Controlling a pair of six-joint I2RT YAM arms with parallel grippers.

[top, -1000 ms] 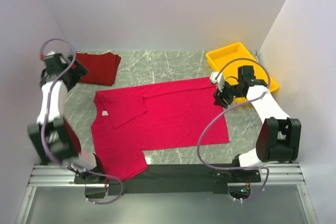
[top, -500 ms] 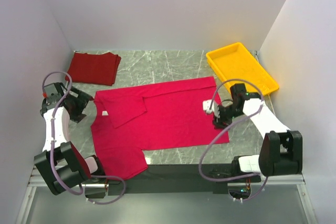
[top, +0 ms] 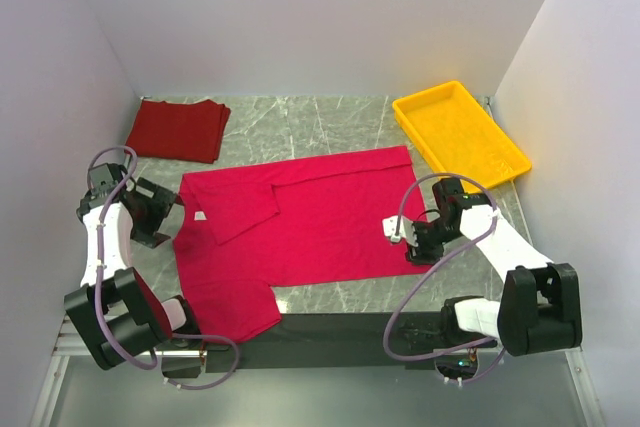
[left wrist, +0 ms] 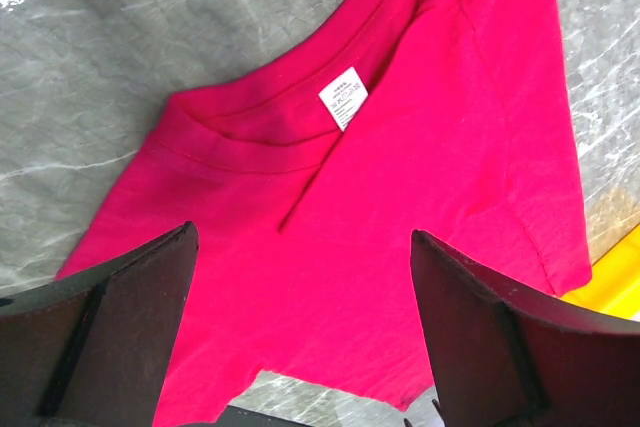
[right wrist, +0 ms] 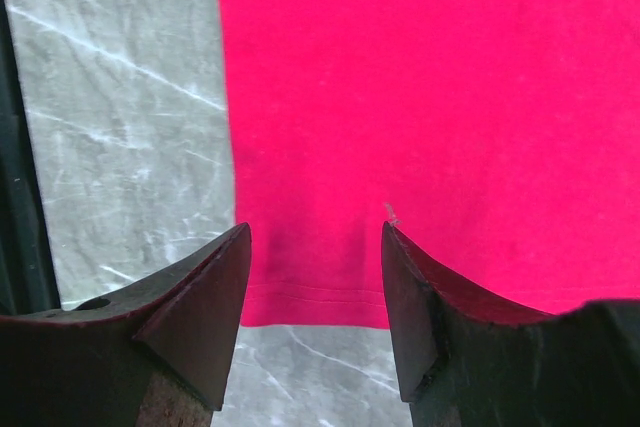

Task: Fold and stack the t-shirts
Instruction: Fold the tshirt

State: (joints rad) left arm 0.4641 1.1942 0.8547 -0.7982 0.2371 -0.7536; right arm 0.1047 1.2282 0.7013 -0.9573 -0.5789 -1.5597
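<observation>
Two t-shirts are lying on the marbled bench (top: 330,117). The darker maroon t-shirt (top: 178,130) is sitting folded at the far left corner, well apart from the yellow tray (top: 460,132) at the far right. The crimson t-shirt (top: 300,232) is lying spread flat across the middle, its collar pointing left and its hem pointing right. Its far sleeve is lying folded in over the chest, while its near sleeve is sticking out toward the arm bases.

The left tool (top: 160,215) is hovering just beside the collar with its fingers (left wrist: 120,317) standing wide apart and nothing between them. In its wrist view the white tag (left wrist: 343,97) is showing inside the neckline.

The right tool (top: 412,242) is hanging low over the hem's near corner. Its fingers (right wrist: 200,297) are standing apart, framing the hem edge and gripping no cloth.
</observation>
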